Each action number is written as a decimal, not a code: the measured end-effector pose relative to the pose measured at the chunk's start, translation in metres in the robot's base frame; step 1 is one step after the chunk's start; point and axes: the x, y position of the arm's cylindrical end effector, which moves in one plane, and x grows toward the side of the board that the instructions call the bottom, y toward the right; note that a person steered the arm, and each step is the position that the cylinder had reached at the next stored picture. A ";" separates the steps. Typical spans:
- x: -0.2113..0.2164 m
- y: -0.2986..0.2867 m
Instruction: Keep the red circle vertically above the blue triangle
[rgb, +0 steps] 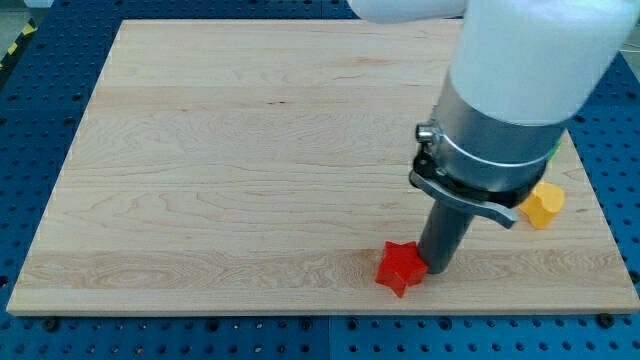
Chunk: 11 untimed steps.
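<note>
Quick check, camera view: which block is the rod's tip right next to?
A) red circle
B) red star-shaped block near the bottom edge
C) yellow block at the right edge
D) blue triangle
B: my tip sits against the right side of the red star-shaped block near the wooden board's bottom edge; the yellow block lies apart, up and to the view's right. No blue triangle or red circle shows.
</note>
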 end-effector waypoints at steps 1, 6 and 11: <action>0.000 -0.022; -0.120 0.147; -0.257 0.051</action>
